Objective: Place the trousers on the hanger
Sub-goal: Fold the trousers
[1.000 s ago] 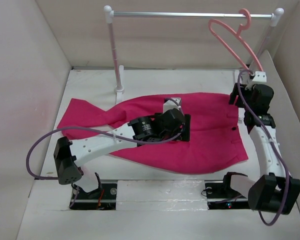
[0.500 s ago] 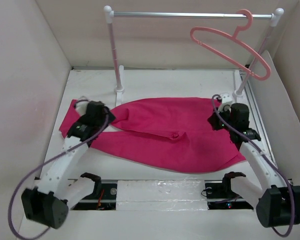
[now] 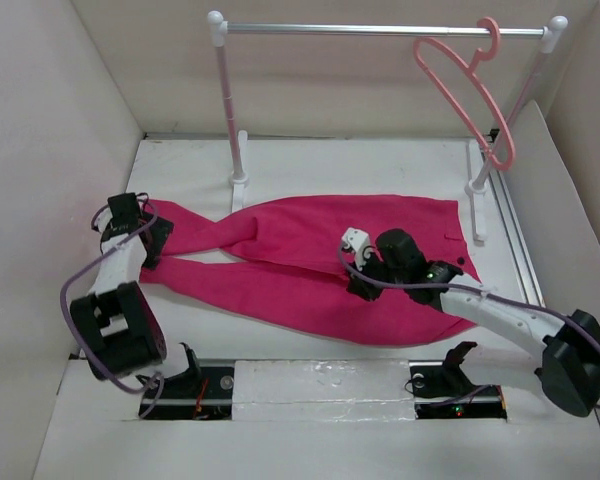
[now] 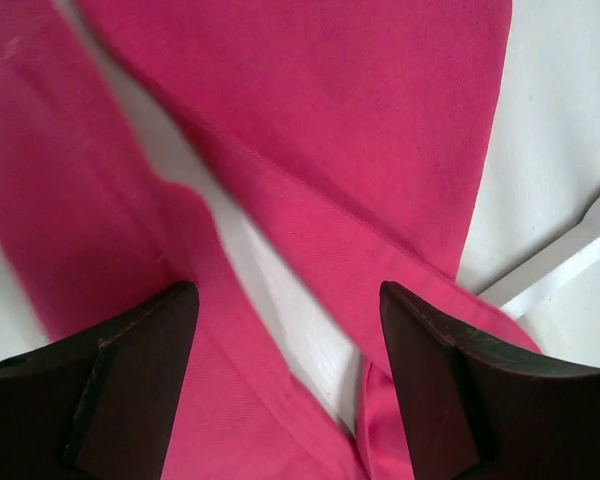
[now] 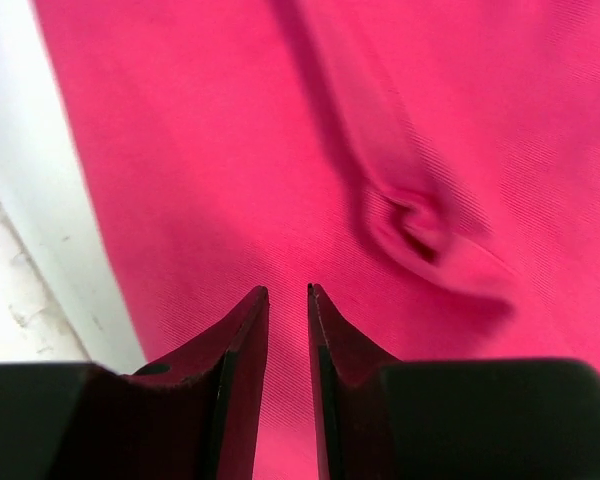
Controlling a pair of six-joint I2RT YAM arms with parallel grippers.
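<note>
The magenta trousers (image 3: 310, 260) lie flat across the table, their two legs running left with a strip of white table between them. The pale-pink hanger (image 3: 477, 63) hangs by its hook from the rail at the back right, apart from both arms. My left gripper (image 3: 155, 245) hovers over the leg ends; in the left wrist view the gripper (image 4: 285, 290) stands wide open above both legs (image 4: 310, 120), holding nothing. My right gripper (image 3: 363, 280) is over the trousers' middle. Its fingers (image 5: 288, 290) stand a narrow gap apart with nothing between them, near a small pucker (image 5: 420, 225) in the cloth.
A white-and-silver garment rail (image 3: 380, 30) spans the back on two posts (image 3: 230, 110). One white foot of it (image 4: 570, 250) lies just beyond the upper leg. Pale walls close in the table on the left, back and right.
My left arm swung from the trousers' middle to the leg ends at the left. My right arm came from the back right to the middle. The hanger swung on the rail; the legs parted.
</note>
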